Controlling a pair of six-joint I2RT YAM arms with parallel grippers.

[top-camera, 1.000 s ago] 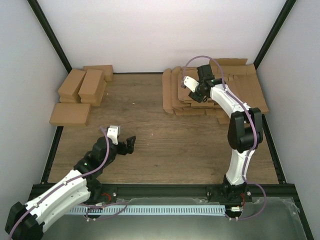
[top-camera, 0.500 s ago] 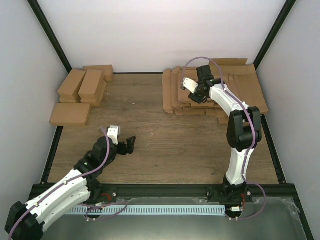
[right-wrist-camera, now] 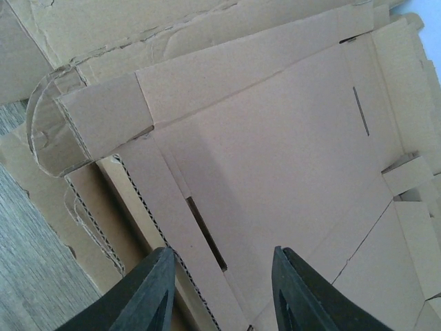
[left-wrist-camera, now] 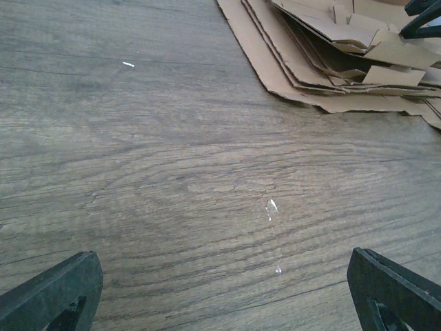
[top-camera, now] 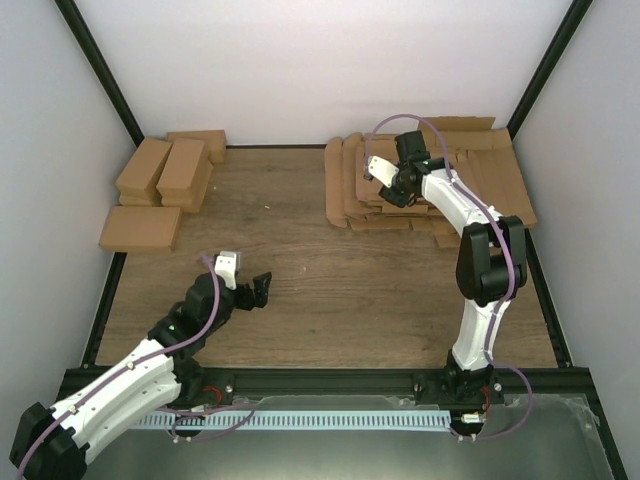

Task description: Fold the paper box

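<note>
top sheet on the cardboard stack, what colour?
Top sheet: plain light brown, unprinted. Best in right wrist view.

White arms (top-camera: 130, 378), black joints (top-camera: 488, 262), lilac cables (top-camera: 405, 115)

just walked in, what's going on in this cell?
The right tool hangs open over the creased cardboard sheet on top of the stack at the far right, gripping nothing. The left tool is wide open over the wood table. Brick-shaped boxes sit far left. The sheet lies flat, not yet folded.
</note>
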